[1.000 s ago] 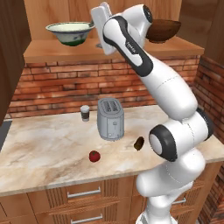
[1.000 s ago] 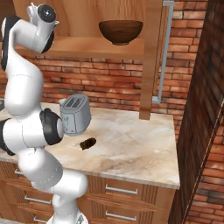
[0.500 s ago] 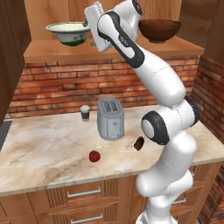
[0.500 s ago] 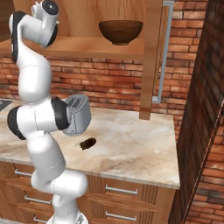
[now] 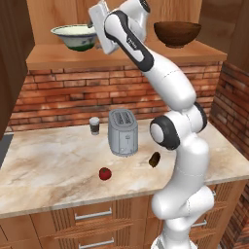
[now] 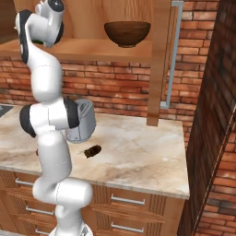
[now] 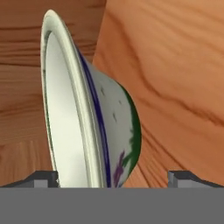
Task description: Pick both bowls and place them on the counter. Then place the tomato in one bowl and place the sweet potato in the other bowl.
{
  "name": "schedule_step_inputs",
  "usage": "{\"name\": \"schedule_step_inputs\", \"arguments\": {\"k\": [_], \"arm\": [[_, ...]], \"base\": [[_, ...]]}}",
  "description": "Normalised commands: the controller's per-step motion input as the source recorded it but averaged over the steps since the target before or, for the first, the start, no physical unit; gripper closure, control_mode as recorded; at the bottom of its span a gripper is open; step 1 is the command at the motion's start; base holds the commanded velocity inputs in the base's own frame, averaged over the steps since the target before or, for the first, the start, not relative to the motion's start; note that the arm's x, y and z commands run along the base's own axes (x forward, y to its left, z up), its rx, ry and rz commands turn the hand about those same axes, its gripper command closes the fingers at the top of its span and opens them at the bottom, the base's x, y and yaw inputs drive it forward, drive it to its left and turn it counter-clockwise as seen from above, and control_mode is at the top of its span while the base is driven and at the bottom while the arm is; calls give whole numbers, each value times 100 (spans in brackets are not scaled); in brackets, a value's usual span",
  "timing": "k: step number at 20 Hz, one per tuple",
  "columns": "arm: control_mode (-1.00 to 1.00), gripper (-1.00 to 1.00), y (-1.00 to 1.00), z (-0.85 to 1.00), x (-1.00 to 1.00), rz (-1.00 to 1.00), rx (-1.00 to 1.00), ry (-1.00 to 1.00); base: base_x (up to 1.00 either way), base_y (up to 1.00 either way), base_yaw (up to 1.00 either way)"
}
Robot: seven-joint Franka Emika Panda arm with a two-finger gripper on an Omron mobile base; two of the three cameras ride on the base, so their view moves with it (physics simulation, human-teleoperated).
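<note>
The gripper [image 7: 113, 177] stands wide open, holding nothing, its tips either side of the white bowl [image 7: 92, 118] rim, shelf [image 5: 63, 57] at 3 o'clock

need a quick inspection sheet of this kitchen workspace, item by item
surface: beige marble-patterned counter with wooden drawers below.
job's things: white green-banded bowl and dark brown wooden bowl both on the wooden shelf; small red tomato and dark brown oblong sweet potato lying on the counter, apart.
clutter: grey toaster; small grey and dark shaker left of it.
grippers: gripper open, rim of the white bowl between its fingertips, not closed on it.
cables: nothing seen.
surroundings: red brick wall; metal handle on a wooden panel at right.
</note>
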Motion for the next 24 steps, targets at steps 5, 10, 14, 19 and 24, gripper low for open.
{"name": "schedule_step_inputs", "arguments": {"k": [5, 10, 14, 19, 24], "arm": [[-100, -100, 12, 0, 23, 0, 0, 0], [-100, 100, 17, 0, 20, 0, 0, 2], [-100, 100, 4, -6, 1, 0, 0, 9], [-100, 100, -1, -10, -22, 0, 0, 4], [-100, 100, -10, -10, -36, 0, 1, 3]], "base": [[0, 0, 0], [0, 0, 0], [0, 0, 0], [0, 0, 0], [0, 0, 0]]}}
